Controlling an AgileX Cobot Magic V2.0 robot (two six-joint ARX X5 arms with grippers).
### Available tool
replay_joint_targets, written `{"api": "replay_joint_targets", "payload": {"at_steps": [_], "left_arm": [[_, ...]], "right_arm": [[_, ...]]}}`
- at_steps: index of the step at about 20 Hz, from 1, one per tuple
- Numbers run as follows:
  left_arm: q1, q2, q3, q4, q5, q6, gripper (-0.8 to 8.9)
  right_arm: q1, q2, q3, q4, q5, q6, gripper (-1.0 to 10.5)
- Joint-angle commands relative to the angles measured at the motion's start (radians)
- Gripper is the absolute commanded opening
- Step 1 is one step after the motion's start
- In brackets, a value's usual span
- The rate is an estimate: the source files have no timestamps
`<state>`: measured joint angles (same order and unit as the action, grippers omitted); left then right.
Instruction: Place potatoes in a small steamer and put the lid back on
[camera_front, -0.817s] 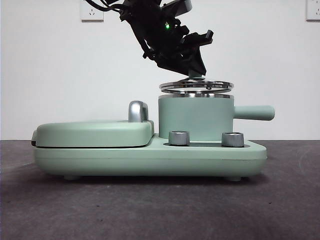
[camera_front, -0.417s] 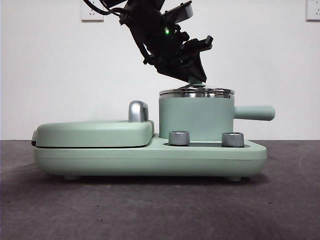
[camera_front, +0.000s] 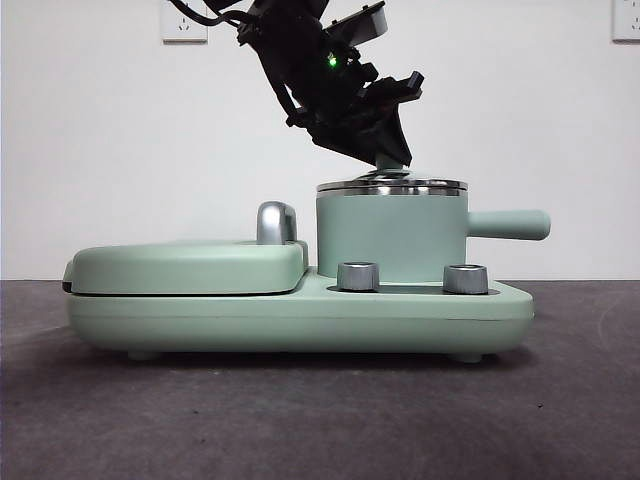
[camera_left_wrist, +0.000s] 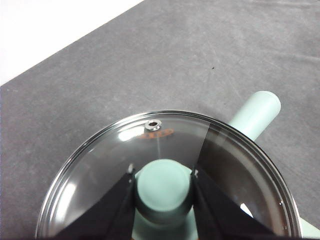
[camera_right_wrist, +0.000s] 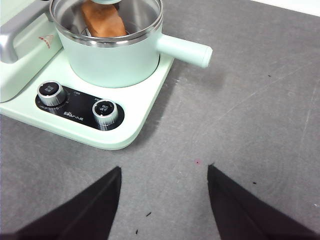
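Observation:
The small steamer (camera_front: 390, 235) stands on the right half of a mint-green cooker base, its handle pointing right. The glass lid (camera_front: 392, 186) sits flat on its steel rim. My left gripper (camera_front: 392, 160) comes down from the upper left and is shut on the lid's mint-green knob (camera_left_wrist: 162, 187), one jaw on each side. The lid's glass (camera_left_wrist: 100, 170) fills most of the lower half of the left wrist view. In the right wrist view the orange-brown potato (camera_right_wrist: 102, 20) shows inside the steamer (camera_right_wrist: 112, 57) through the glass. My right gripper (camera_right_wrist: 165, 172) is open and empty above the grey table in front of the cooker.
The flat mint-green griddle cover (camera_front: 190, 265) with a steel handle (camera_front: 275, 222) lies closed left of the steamer. Two steel dials (camera_front: 358, 276) (camera_front: 465, 278) sit on the base's front (camera_front: 300, 315). The steamer's handle (camera_front: 510, 225) sticks out to the right.
The left gripper has lowered the lid from just above the rim onto the steamer. In the last half second it has barely moved.

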<state>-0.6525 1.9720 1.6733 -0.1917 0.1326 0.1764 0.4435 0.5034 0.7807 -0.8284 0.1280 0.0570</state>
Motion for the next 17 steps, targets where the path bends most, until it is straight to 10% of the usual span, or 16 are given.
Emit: {"api": "replay_joint_targets", "payload": {"at_steps": [1, 6, 17], "left_arm": [[0.0, 0.03, 0.021, -0.015, -0.005, 0.021, 0.13], [0.0, 0.029, 0.021, 0.035, -0.005, 0.016, 3.06], [0.068, -0.175, 0.019, -0.14, 0.098, -0.276, 3.12]], "right_arm": [[0.006, 0.003, 0.003, 0.004, 0.004, 0.011, 2.7], [0.006, 0.003, 0.003, 0.002, 0.004, 0.012, 2.7], [0.006, 0.003, 0.003, -0.011, 0.002, 0.012, 2.7]]}}
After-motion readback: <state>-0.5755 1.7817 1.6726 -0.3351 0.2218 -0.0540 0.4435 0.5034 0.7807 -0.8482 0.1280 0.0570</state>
